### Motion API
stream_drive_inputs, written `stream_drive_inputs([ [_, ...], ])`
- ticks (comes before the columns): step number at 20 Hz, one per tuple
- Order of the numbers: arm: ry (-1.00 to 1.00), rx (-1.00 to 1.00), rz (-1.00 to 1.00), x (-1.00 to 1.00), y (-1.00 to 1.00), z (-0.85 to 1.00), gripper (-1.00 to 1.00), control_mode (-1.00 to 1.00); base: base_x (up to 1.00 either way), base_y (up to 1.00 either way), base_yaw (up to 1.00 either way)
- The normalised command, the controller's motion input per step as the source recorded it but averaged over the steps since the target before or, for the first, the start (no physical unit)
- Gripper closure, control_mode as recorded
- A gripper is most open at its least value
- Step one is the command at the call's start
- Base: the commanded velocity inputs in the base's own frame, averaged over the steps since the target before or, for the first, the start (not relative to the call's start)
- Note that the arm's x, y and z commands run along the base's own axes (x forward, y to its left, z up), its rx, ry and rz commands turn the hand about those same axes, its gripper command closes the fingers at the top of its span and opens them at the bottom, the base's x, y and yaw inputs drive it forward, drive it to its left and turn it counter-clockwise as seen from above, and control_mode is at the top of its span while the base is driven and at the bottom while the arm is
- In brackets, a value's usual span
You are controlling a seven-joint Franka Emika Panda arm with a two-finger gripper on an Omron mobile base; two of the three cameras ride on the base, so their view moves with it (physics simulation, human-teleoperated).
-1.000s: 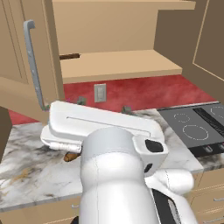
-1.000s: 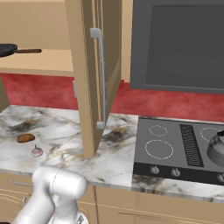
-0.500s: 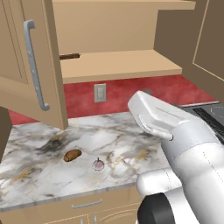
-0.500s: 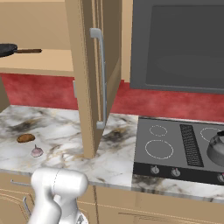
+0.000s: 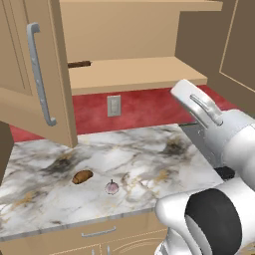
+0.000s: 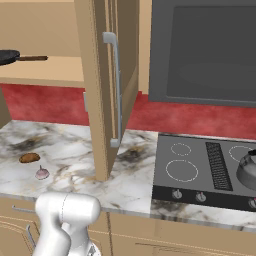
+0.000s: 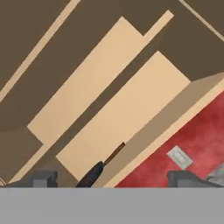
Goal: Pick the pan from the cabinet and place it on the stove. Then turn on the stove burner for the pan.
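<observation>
The pan [image 6: 7, 56] lies on the shelf of the open cabinet [image 5: 139, 74], its brownish handle pointing right. In the left base view the open cabinet door hides all but the handle tip [image 5: 79, 64]. In the hand view the pan [image 7: 90, 174] and its handle lie low on the tan shelf, some way off, between the wide-apart fingertips of my gripper [image 7: 113, 179]. The gripper is open and holds nothing. The stove [image 6: 195, 182] sits to the right of the cabinet, with white burner circles [image 6: 181, 170] and knobs [image 6: 176, 194] along its front.
An open cabinet door [image 6: 100, 85] with a silver bar handle juts over the counter between shelf and stove. A kettle [image 6: 248, 170] stands on the stove's right side, under a dark microwave [image 6: 205, 50]. A brown lump [image 5: 82, 176] and a small pinkish bulb [image 5: 112, 187] lie on the marble counter.
The arm has swung from low over the counter to the right side of the left base view and risen. The pan and the counter items have not moved.
</observation>
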Motion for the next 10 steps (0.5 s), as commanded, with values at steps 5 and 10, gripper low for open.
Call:
stream_drive_inputs([
  [5,0.12,0.26,0.25,0.87,0.0,-0.2,-1.0,-1.0,0.0,0.0,0.0],
  [10,0.11,0.25,0.27,0.79,0.05,-0.21,-1.0,-1.0,0.0,0.0,0.0],
])
